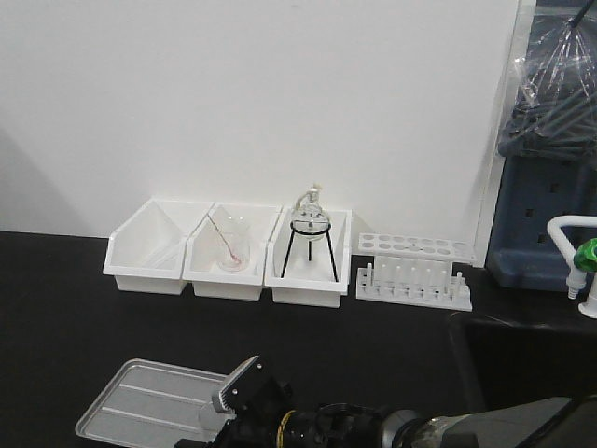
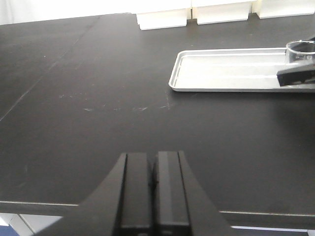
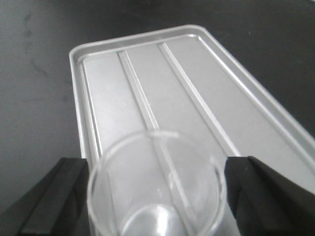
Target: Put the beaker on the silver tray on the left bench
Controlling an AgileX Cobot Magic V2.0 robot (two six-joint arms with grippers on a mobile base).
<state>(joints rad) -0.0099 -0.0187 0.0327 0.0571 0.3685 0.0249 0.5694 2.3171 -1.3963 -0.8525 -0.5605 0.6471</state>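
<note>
My right gripper (image 3: 155,169) is open around the beaker (image 3: 147,206), a small clear glass cylinder, with a black finger on each side of it. The beaker stands on the near end of the silver tray (image 3: 197,98), which lies flat on the black left bench (image 2: 98,98). From the left wrist view the beaker (image 2: 300,49) sits at the right end of the tray (image 2: 221,69). In the front view the right gripper (image 1: 241,381) is at the tray's (image 1: 140,406) right edge. My left gripper (image 2: 152,162) is shut and empty, low over bare worktop near the front edge.
Three white bins (image 1: 149,252) stand along the back wall; one holds a beaker with a rod (image 1: 229,247), another a round flask on a black tripod (image 1: 310,233). A white test-tube rack (image 1: 413,275) is right of them. A tap (image 1: 583,261) stands at far right.
</note>
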